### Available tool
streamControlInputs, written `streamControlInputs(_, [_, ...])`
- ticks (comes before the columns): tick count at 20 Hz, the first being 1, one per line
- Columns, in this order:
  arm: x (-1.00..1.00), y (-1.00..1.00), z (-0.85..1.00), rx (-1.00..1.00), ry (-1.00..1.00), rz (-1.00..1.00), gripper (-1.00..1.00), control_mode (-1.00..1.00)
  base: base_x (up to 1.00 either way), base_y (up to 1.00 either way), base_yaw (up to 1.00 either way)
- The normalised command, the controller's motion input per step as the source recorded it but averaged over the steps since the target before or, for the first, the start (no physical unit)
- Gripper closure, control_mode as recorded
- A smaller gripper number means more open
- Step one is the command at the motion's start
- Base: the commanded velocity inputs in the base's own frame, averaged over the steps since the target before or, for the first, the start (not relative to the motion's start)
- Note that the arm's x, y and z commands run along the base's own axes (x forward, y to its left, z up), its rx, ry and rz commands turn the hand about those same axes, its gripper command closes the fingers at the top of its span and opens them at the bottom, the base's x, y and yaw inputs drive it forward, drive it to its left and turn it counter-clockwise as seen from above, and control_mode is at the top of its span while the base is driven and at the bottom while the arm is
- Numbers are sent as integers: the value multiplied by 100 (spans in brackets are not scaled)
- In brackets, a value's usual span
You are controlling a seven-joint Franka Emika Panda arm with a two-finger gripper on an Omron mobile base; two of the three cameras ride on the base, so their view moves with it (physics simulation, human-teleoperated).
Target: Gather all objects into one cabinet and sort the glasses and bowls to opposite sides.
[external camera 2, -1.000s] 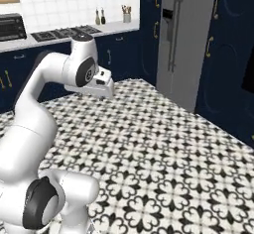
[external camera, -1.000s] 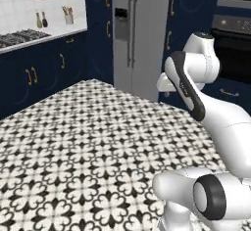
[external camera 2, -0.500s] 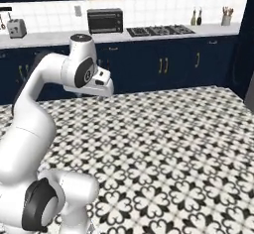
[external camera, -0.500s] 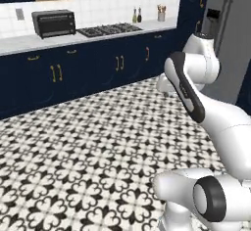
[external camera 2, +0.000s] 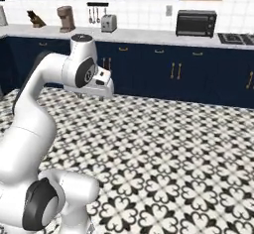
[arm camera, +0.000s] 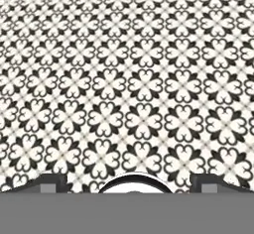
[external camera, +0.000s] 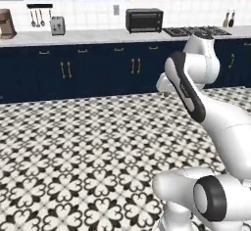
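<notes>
My gripper point(arm camera: 129, 183) is open, its two dark fingertips point(arm camera: 49, 183) standing wide apart with nothing between them. It looks down at bare black-and-white patterned floor tiles point(arm camera: 139, 79). In the base views the hand point(external camera 2: 99, 82) is folded in close to the arm, above the floor and short of the counter. The objects, the glasses, the bowls and the cabinet are out of view.
A long counter over low navy cabinets point(external camera: 98, 71) with gold handles runs along the far wall. On it stand a toaster oven point(external camera: 144, 20), a toaster point(external camera: 58, 25), a coffee machine point(external camera 2: 65, 18) and a stove top point(external camera: 196, 31). Open tiled floor point(external camera 2: 163, 153) lies before me.
The whole picture has shifted: the base has turned left, so the fridge and tall units slid out to the right and the long counter came in. The arm keeps its pose.
</notes>
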Motion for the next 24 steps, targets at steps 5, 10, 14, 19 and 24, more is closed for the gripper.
streamControlInputs(5, [0,0,0,0,0,0,-100,100,-3,35,62])
streamControlInputs(10, [0,0,0,0,0,0,-100,100,0,16,57])
streamControlInputs(14, [0,0,0,0,0,0,-100,100,13,0,52])
streamControlInputs(19, [0,0,0,0,0,0,-100,100,60,-22,52])
streamControlInputs(24, [0,0,0,0,0,0,-100,100,100,-69,47])
